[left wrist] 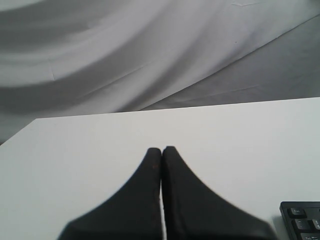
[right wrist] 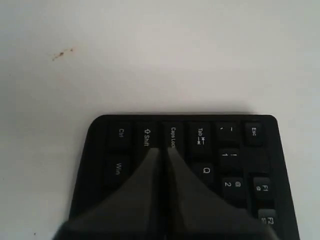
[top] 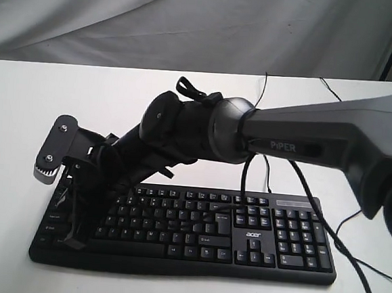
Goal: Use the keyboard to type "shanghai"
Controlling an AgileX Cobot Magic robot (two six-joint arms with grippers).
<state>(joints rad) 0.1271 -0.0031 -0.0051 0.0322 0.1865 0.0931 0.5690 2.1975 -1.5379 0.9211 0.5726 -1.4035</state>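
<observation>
right gripper point(right wrist: 162, 150): we see the two fingers pressed together into one narrow dark wedge, holding nothing. The tips hang at the seam between the Shift key point(right wrist: 146, 136) and the Caps Lock key point(right wrist: 173, 136), mid-frame in the right wrist view. We cannot tell whether they touch.
left gripper point(left wrist: 161, 150): its fingers are together too, with nothing held. It sits over bare white surface, with a corner of the keyboard point(left wrist: 300, 220) at the lower right of that frame.
right arm point(top: 298, 137): a smooth, rounded dark grey shell marked PiPER. It reaches from the right edge of the exterior frame across to the keyboard's left end.
keyboard position: it lies flat in the lower middle of the exterior frame, long side across, with the number pad toward the right.
handling: we judge it stiff, light and liable to slide if pushed sideways. The keys should give under a light push.
where to touch: we would not grasp it. We would press straight down on the centre of one key cap with the closed tips.
materials: matte black plastic, with low squarish caps in tight rows, small white legends and a raised rim.
tabletop point(top: 22, 106): white, smooth and flat, with a small brown speck point(right wrist: 62, 53) at the upper left of the right wrist frame.
cloth point(left wrist: 100, 50): a pale grey backdrop, softly creased, behind the far edge.
</observation>
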